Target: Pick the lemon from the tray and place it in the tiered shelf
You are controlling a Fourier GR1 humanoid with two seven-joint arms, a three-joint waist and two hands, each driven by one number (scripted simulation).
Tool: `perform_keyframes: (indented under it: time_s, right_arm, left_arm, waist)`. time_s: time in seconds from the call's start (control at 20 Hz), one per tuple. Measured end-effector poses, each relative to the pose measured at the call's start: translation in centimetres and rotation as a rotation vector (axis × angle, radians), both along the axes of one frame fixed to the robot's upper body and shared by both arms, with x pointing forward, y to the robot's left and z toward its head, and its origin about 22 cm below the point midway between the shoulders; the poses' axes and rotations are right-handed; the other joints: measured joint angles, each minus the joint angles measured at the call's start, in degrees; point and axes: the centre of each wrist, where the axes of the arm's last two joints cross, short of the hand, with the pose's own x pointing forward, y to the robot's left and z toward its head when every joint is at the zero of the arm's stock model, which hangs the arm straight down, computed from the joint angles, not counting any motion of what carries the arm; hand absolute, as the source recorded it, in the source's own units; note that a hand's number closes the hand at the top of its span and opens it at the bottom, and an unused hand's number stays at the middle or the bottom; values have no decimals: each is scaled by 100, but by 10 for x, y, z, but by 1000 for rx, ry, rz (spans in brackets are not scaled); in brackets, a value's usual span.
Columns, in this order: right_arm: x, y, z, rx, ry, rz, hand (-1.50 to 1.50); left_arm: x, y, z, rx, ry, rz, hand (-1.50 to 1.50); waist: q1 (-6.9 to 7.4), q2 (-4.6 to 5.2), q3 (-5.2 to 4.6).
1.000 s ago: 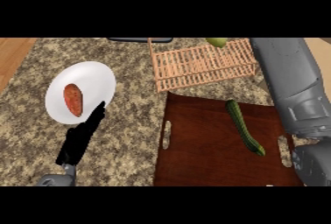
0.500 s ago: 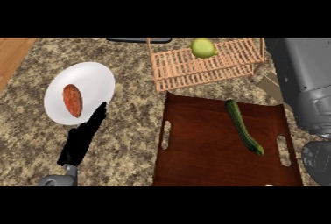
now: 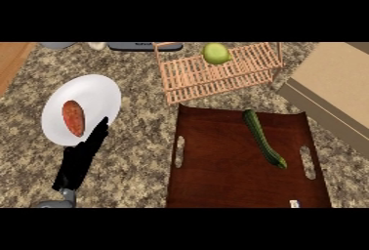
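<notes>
A yellow-green lemon [image 3: 216,53] rests on the wooden tiered shelf [image 3: 189,78] at the back of the counter, with no hand touching it. In front of the shelf lies the dark brown tray [image 3: 231,171], holding a long green zucchini [image 3: 263,139]. My left hand [image 3: 81,158] rests open at the lower left, its straight fingers pointing toward a white plate. The right hand does not show in the head view.
A white plate [image 3: 97,95] with a reddish sweet potato [image 3: 72,117] sits at the left. A tan box [image 3: 331,93] stands at the right edge, beside the shelf and tray. Grey and dark items line the counter's back edge.
The right arm has pulled out of view, uncovering the tan box. The lemon, let go, now lies on the shelf. The left hand has not moved.
</notes>
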Motion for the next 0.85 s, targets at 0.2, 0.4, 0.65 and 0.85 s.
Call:
perform_keyframes:
  time_s: [0.2,0.4,0.65,0.85]
  right_arm:
    - [-23,-52,-11,-9,-4,-10,-150]
    - [-51,-95,-25,-49,-10,12,-150]
    - [-81,-135,-29,-89,-13,57,-150]
    - [-97,-155,-29,-119,5,88,-150]
  left_arm:
    - [0,0,-2,-9,5,7,0]
    - [3,-4,-2,-9,8,11,0]
    - [1,-4,-4,-6,6,8,0]
    - [-1,-3,-4,-10,6,4,0]
  waist:
    - [-66,-23,0]
    - [-94,-32,-1]
    - [-67,-26,-1]
    - [-40,-22,0]
